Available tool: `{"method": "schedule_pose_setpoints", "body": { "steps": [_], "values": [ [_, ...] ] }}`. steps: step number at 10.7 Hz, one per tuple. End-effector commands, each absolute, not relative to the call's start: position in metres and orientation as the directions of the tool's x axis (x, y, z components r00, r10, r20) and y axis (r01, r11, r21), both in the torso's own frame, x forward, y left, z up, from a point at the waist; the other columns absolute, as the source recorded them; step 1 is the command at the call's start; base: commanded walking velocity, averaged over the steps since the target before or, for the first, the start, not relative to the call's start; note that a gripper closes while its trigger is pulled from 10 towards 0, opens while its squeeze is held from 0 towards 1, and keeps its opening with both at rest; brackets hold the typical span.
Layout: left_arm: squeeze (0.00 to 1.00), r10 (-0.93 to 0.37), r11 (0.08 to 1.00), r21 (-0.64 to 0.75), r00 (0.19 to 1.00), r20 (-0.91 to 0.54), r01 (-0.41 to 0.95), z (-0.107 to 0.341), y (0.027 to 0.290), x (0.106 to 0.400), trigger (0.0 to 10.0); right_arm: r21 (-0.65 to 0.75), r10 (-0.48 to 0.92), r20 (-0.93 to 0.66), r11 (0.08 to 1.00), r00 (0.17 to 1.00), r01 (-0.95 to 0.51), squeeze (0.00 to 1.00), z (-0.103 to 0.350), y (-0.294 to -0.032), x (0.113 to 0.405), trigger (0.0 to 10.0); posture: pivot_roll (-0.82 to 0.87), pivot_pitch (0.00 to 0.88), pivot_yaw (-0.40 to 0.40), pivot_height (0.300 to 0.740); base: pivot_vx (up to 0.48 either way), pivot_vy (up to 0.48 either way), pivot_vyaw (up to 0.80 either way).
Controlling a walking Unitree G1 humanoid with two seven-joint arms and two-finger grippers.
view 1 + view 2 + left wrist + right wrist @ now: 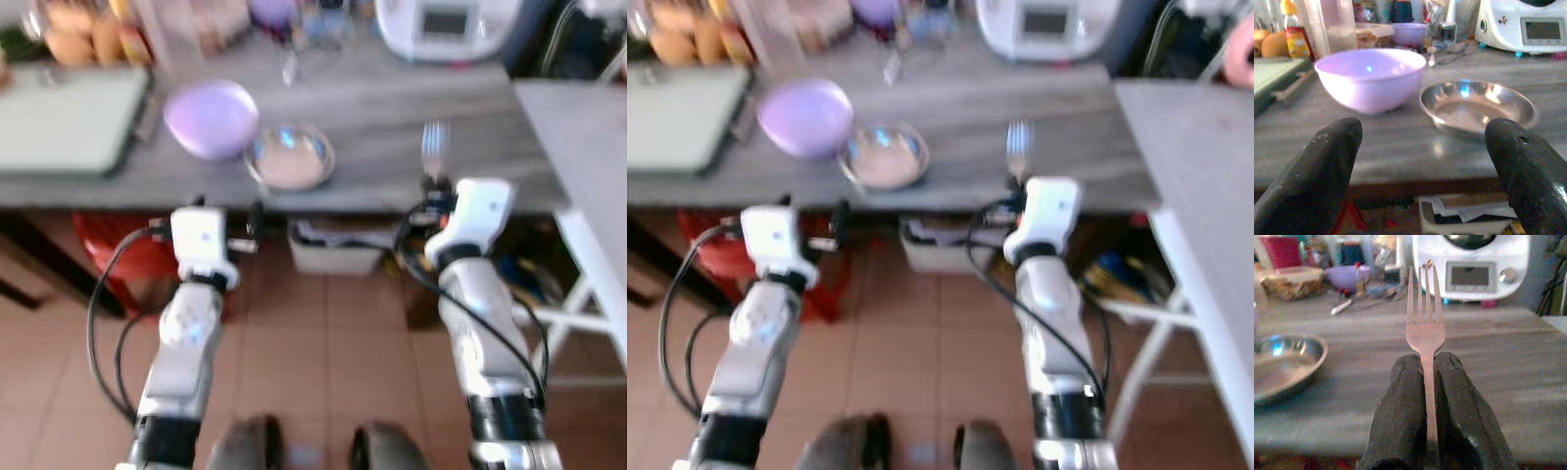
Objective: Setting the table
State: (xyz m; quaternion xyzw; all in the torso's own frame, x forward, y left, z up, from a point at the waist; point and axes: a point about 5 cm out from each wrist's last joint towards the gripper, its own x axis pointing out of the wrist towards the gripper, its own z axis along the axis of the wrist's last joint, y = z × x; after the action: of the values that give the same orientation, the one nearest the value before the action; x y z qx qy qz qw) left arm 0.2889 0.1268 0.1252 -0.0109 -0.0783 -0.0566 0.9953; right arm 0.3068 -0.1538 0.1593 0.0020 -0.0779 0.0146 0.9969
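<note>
Nearest the camera, two dark rounded shapes at the bottom edge of the head views are blurred and cut off; what they are cannot be told. Above them both silver arms reach forward over a tiled floor toward the grey table point(392, 108).

The right gripper point(1426, 369) is pressed closed on the handle of a fork point(1425, 328), whose tines point up and away over the table's near edge; the handle shows as a narrow strip between the fingers. In the head views the fork point(434, 147) is only a pale blur above the wrist.

The left gripper point(1420, 161) stands wide apart with nothing between its fingers point(1317, 171), short of the table edge; in the head view it is a small dark blur.

On the table, just past the edge, a shallow steel dish point(1479, 105) sits beside a lilac bowl point(1370, 76), the two close but whether they touch is unclear. A pale green tray point(64, 122) lies to the left, cut off by the frame.

Under the table a white bin point(338, 250) and something red point(127, 250) are partly hidden.

Farthest back stand a white appliance point(1469, 264) with a small screen, a second lilac bowl point(1408, 33), bottles and jars, all soft and hard to identify.
</note>
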Motion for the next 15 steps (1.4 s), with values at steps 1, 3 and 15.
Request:
{"method": "schedule_pose_setpoints", "body": {
  "steps": [1,3,15],
  "values": [
    [0.0,-0.138,0.989,-0.028,0.977,0.165,0.145,0.128,0.117,0.288,10.0,-0.006,-0.009,0.176,1.0,0.984,0.01,0.0,0.163,-0.166,0.305,10.0,-0.1,0.153,0.025,0.74,0.42,0.0,-0.54],
    [0.0,-0.141,0.989,-0.014,0.975,0.171,0.146,0.129,0.117,0.287,10.0,-0.009,-0.006,0.185,1.0,0.983,0.008,0.0,0.163,-0.165,0.305,10.0,-0.09,0.156,0.026,0.74,0.364,0.313,0.0],
    [0.0,-0.119,0.993,0.003,0.981,0.15,0.12,0.126,0.135,0.27,10.0,0.049,-0.108,0.108,0.993,0.988,0.103,0.0,0.151,-0.18,0.306,10.0,-0.07,0.205,0.017,0.74,0.063,0.026,0.0]
  ]
}}
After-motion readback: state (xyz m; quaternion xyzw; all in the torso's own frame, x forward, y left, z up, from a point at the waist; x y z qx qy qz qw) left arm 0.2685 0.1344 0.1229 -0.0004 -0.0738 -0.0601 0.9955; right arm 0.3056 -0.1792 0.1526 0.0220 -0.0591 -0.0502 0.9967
